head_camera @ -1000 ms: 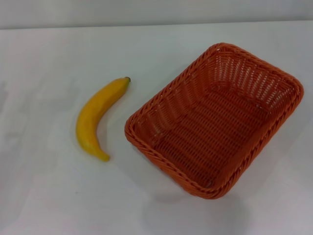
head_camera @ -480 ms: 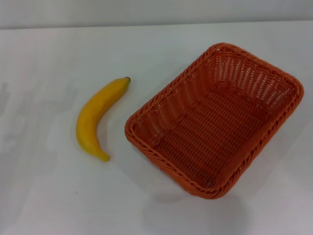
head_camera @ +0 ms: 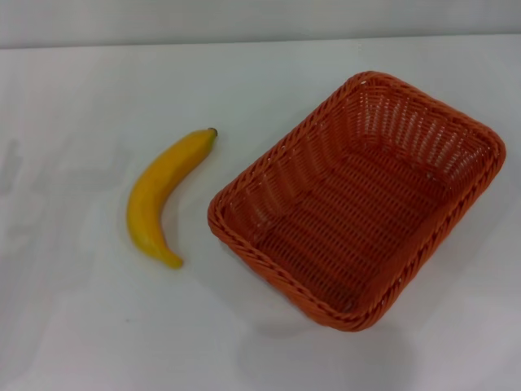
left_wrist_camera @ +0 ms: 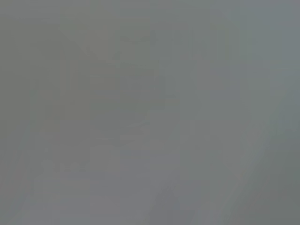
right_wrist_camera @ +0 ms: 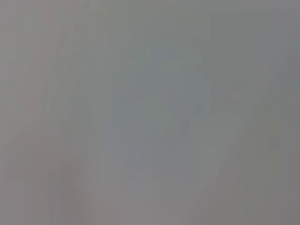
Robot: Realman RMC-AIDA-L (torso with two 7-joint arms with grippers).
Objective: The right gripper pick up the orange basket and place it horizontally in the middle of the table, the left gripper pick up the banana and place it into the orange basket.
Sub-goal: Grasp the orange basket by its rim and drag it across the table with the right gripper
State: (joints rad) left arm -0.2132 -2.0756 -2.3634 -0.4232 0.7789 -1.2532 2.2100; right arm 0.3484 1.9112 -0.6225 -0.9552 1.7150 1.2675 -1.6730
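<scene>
Orange wicker makes up the basket, a large rectangular container with a braided rim, rounded corners and openwork sides. It rests upright on the white surface, turned at a slant so that its long sides run diagonally, one corner pointing toward the near edge and the opposite corner toward the far right. It occupies the right half of the surface, closer to the right edge than to the left. Nothing lies inside it; only its woven floor shows.

The banana lies flat on the surface just beside the basket's left corner, apart from it and not touching. It is bright yellow and smooth, curved, with its small dark stem tip toward the far edge and its other end toward the near edge.

Neither tool appears in the head view, and both wrist views show only a featureless grey blur, so whether either tool is spread or pressed together cannot be told.
</scene>
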